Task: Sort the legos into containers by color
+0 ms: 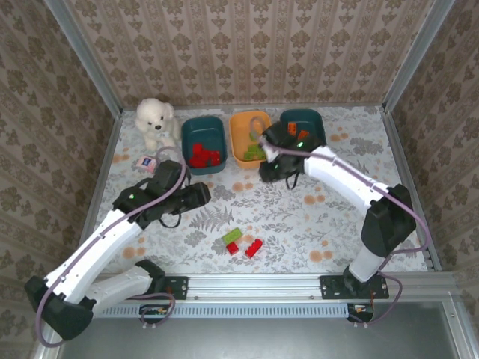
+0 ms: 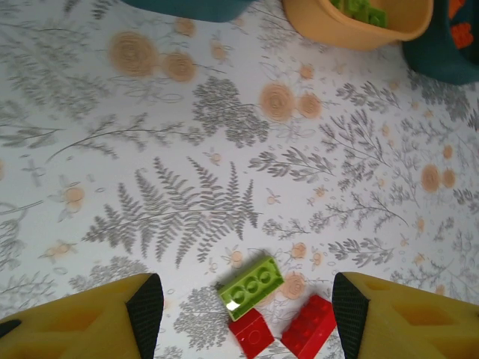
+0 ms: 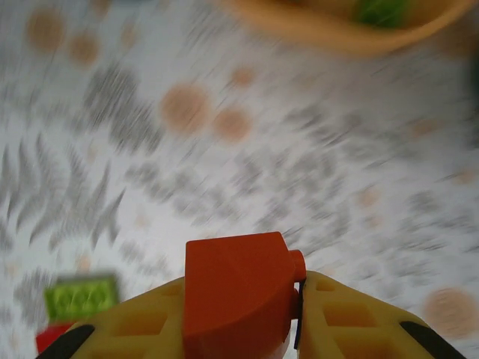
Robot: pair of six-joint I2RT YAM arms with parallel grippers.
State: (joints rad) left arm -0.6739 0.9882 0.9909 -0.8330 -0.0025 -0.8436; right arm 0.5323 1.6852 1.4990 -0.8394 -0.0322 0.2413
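Observation:
A light green lego (image 2: 251,287) and two red legos (image 2: 251,332) (image 2: 308,325) lie together on the floral table, near the front middle (image 1: 232,236). My left gripper (image 2: 247,308) hangs open above them, one finger on each side, touching nothing. My right gripper (image 3: 239,314) is shut on an orange-red lego (image 3: 236,295), raised over the table just in front of the orange container (image 1: 233,138). That container holds green legos. The left teal container (image 1: 184,146) holds red legos, and the right teal container (image 1: 322,123) holds orange ones.
A white plush bear (image 1: 155,120) sits at the back left, with a small mostly pink object (image 1: 147,161) in front of it. Metal rails and patterned walls close in the table. The right wrist view is blurred by motion.

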